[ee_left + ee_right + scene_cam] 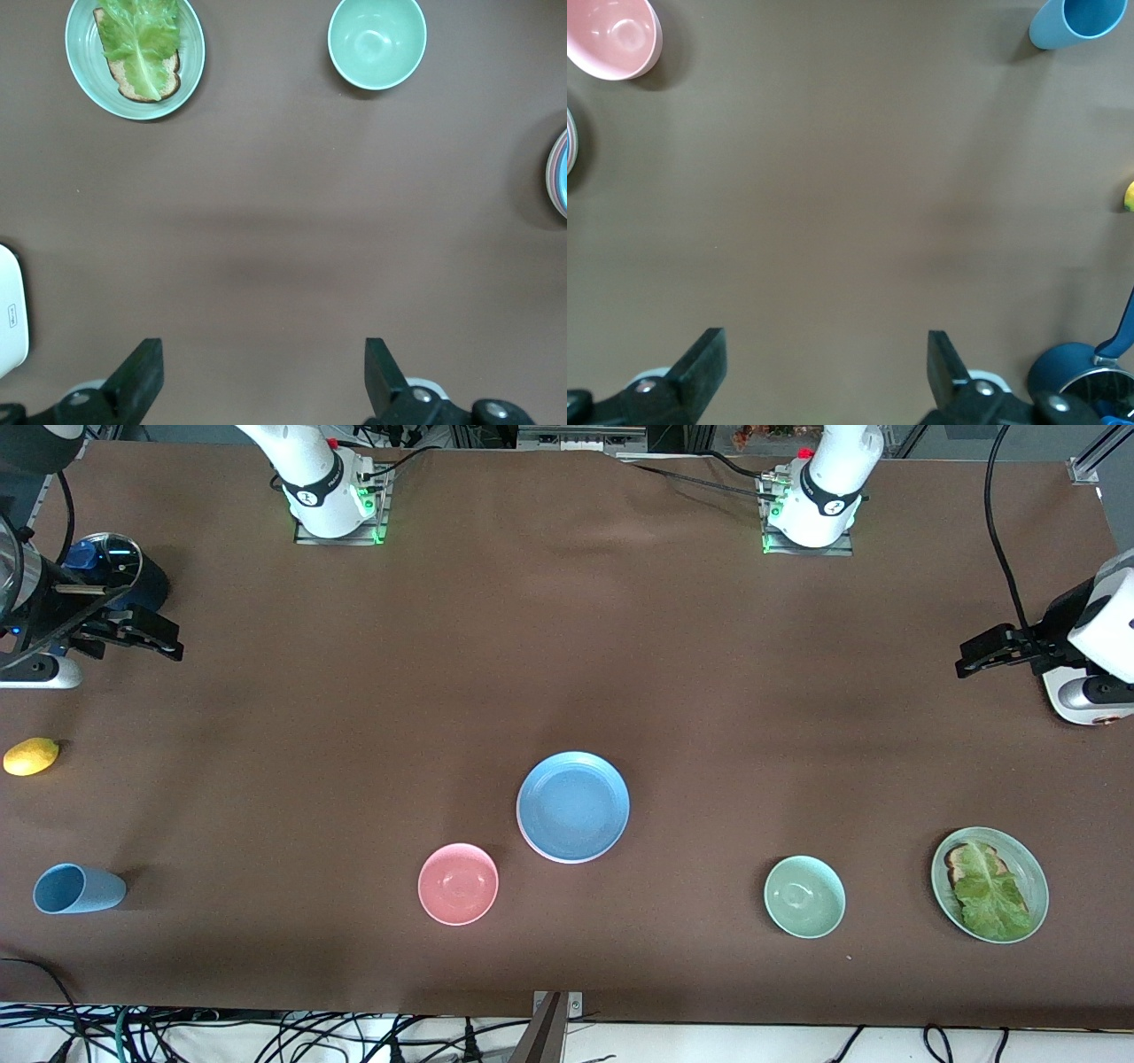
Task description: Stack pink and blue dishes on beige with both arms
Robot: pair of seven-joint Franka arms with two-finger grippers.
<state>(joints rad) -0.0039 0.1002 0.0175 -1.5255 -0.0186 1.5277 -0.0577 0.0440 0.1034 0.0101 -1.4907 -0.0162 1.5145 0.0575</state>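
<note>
The blue plate (573, 806) sits on top of a stack in the middle of the table. A thin pale rim shows under it in the front view, and the left wrist view catches pink and pale edges beneath the blue at the stack (560, 173). The stacking looks finished, though the plates underneath are mostly hidden.

The left gripper (974, 657) hangs over the left arm's end of the table, jaws wide apart and empty, well clear of the stack. The right gripper (159, 638) hangs over the right arm's end, jaws spread and empty, also well apart from the plates. Both arms appear parked, and little seems left to do.
</note>
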